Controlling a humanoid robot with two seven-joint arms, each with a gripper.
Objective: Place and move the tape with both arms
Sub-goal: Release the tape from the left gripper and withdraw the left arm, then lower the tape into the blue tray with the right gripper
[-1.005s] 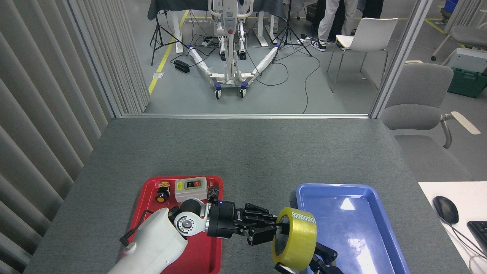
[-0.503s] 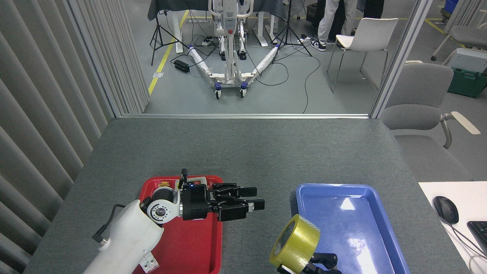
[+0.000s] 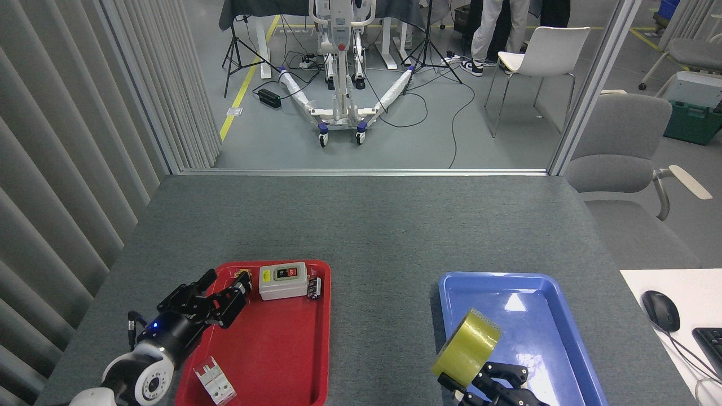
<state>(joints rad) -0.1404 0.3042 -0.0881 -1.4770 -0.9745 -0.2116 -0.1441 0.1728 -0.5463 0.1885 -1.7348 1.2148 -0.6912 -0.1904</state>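
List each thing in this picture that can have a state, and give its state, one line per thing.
Yellow translucent tape roll: held tilted over the blue tray.
Right black gripper: shut on the tape.
Left black gripper: open, holding nothing.
Blue plastic tray: nothing lying in it.
Red plastic tray: holds a grey switch box and a white breaker.

A robotics lab or test bay: a grey felt-topped surface sits beside ribbed partition panels, with tripods, floor cables, a wheeled white machine frame, office chairs and yellow floor tape beyond.
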